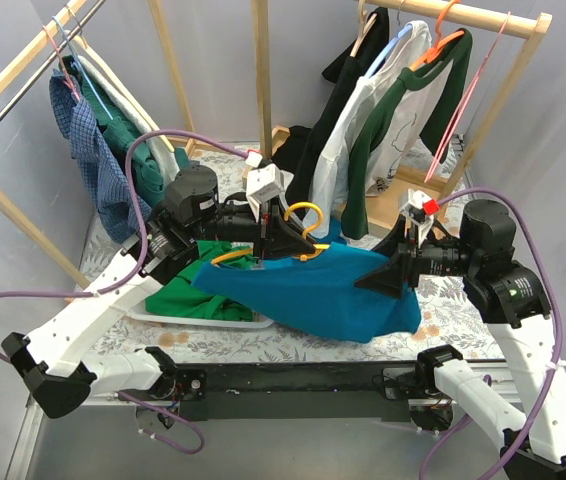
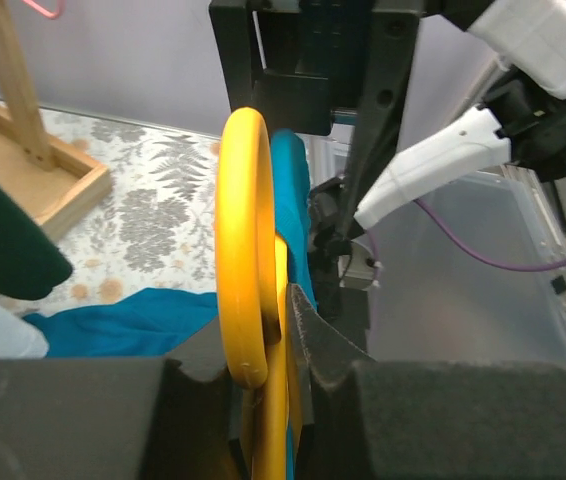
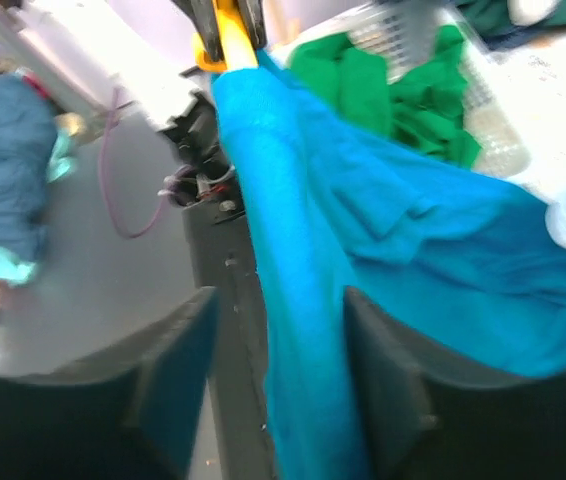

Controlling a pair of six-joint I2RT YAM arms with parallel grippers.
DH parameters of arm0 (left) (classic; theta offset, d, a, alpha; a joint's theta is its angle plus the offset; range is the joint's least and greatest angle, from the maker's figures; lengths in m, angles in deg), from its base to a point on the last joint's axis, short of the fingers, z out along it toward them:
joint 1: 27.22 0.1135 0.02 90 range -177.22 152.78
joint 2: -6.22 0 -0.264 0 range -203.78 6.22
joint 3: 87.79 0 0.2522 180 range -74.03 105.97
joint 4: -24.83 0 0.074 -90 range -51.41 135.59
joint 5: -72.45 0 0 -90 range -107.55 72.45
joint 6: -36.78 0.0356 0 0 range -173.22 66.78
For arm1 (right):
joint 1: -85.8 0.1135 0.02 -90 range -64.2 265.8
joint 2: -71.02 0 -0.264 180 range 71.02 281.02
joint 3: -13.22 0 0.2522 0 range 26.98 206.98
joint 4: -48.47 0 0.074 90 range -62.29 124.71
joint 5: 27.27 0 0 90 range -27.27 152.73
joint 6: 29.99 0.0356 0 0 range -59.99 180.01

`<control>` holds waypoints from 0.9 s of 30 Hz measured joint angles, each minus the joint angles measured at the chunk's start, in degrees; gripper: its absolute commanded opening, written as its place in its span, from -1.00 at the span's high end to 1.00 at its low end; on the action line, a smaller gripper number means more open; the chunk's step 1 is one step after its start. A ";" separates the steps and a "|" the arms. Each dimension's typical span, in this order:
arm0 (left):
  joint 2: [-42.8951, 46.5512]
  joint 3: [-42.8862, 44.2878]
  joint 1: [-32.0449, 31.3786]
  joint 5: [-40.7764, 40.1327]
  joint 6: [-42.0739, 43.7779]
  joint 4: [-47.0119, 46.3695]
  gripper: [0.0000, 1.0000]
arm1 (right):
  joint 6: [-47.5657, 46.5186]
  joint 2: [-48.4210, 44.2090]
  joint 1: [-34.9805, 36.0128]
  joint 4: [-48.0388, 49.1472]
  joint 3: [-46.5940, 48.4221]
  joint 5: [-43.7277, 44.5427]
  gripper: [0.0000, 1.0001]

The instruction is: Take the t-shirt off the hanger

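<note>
The blue t-shirt (image 1: 328, 285) hangs on a yellow hanger (image 1: 306, 212) held above the table's middle. My left gripper (image 1: 285, 238) is shut on the hanger just below its hook; in the left wrist view the yellow hook (image 2: 241, 240) stands between my fingers (image 2: 325, 340), with my gripper (image 2: 281, 345) clamped on the neck. My right gripper (image 1: 375, 278) is open at the shirt's right shoulder. In the right wrist view a ridge of the blue t-shirt (image 3: 298, 300) runs between the spread jaws of my gripper (image 3: 281, 370), and the hanger (image 3: 225, 35) shows at the top.
A white tray (image 1: 153, 316) with green clothes (image 1: 198, 300) lies under the shirt's left side. A wooden rack (image 1: 483, 110) with hung garments stands at the back right. Another rack with a blue checked shirt (image 1: 88, 150) stands at the left.
</note>
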 measured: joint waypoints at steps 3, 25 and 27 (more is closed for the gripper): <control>0.70 0.00 0.02 -3.02 1.27 0.79 1.00 | -0.55 -0.92 0.02 0.76 0.02 4.70 -0.61; 13.18 1.25 0.09 -13.11 6.62 13.60 1.00 | -5.95 -2.08 0.33 0.85 -1.53 22.38 0.65; 13.38 1.25 0.24 -13.94 6.71 14.19 1.00 | -6.01 -1.90 0.35 0.92 -1.53 21.77 0.97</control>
